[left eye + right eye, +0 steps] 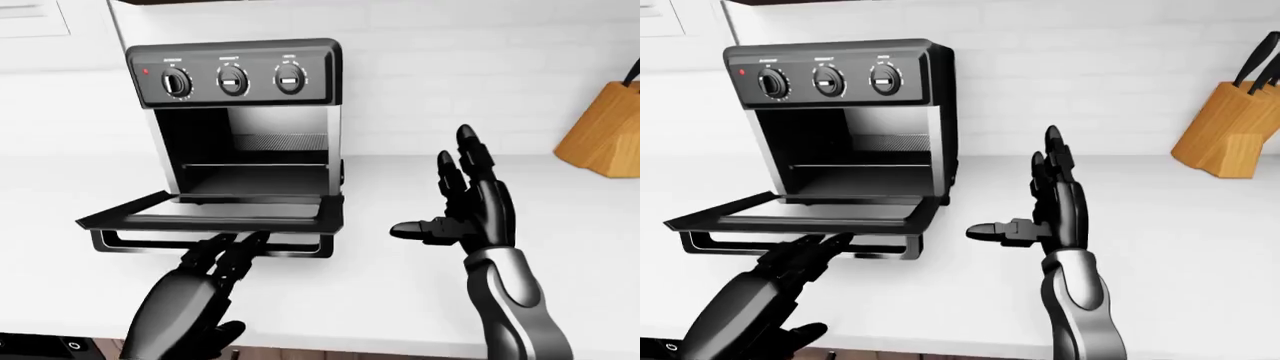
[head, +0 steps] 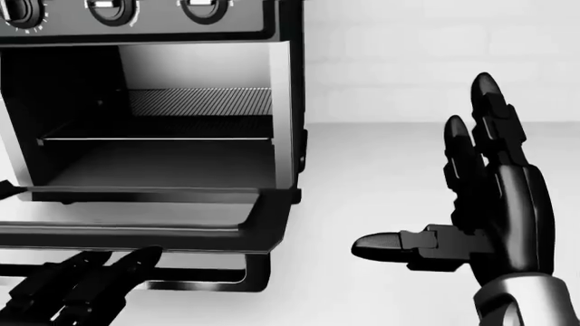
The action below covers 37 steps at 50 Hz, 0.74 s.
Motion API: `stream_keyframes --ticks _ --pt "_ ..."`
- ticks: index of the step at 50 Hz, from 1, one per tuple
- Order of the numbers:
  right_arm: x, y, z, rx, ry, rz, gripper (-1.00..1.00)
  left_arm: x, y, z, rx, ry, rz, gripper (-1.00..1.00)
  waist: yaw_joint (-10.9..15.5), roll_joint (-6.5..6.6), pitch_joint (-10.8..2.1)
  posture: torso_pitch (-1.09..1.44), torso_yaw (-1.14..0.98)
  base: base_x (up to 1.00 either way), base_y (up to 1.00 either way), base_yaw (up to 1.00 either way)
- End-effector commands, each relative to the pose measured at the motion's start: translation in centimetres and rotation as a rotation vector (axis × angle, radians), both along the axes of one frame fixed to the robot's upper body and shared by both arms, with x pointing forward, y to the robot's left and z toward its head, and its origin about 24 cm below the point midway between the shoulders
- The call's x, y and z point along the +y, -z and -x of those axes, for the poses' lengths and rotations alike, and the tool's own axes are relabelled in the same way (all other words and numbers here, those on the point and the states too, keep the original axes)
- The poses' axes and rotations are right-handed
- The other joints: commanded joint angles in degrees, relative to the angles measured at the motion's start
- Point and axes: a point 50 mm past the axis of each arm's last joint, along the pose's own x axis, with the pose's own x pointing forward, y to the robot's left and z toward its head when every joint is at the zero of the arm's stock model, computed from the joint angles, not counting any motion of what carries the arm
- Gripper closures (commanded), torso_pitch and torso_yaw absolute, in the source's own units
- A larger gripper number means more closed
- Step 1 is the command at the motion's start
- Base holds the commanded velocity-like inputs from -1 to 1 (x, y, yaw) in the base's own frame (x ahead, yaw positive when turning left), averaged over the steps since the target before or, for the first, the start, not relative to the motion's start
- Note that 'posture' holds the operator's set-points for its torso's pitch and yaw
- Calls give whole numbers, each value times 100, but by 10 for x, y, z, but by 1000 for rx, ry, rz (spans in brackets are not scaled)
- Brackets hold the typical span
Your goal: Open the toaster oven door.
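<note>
Toaster oven (image 1: 235, 112) near the worktop's (image 1: 400, 285) left end: its door (image 1: 215, 215) lies flat, apparently fully open. Left hand (image 1: 228, 255), fingers extended, at the handle (image 1: 120, 244); right hand (image 1: 470, 202) spread, empty.

Black toaster oven (image 1: 240, 112) with silver sides, red indicator light (image 1: 146, 72); tan wooden knife block (image 1: 605, 131); white counter (image 1: 560, 247).

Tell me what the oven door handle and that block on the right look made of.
Door handle: looks like dark, glossy metal, a thin bent bar catching highlights. Knife block: apparently wood, matte tan with flat angled faces.
</note>
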Motion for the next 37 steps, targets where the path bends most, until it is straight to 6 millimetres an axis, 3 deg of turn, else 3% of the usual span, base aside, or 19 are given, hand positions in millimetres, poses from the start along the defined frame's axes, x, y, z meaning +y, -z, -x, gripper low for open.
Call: stream_keyframes --ticks 1,5,10,18,37 --pt "2 -15 1 -80 -6 5 -100 8 6 9 108 -21 -59 -75 47 -49 42 -46 0 0 0 0" --pt "2 -17 2 -82 -5 6 -100 8 6 26 118 5 -78 -80 23 -44 50 -46 0 0 0 0" --pt "2 -18 1 -84 -5 6 -100 10 24 42 185 45 -108 -100 14 -58 88 -46 0 0 0 0" --pt "3 -18 2 -84 -7 8 -100 17 3 64 120 45 -71 -100 119 -176 136 -46 0 0 0 0" --pt "4 -20 3 -87 -9 7 -100 17 -13 70 70 38 -67 -100 283 -243 190 -46 0 0 0 0"
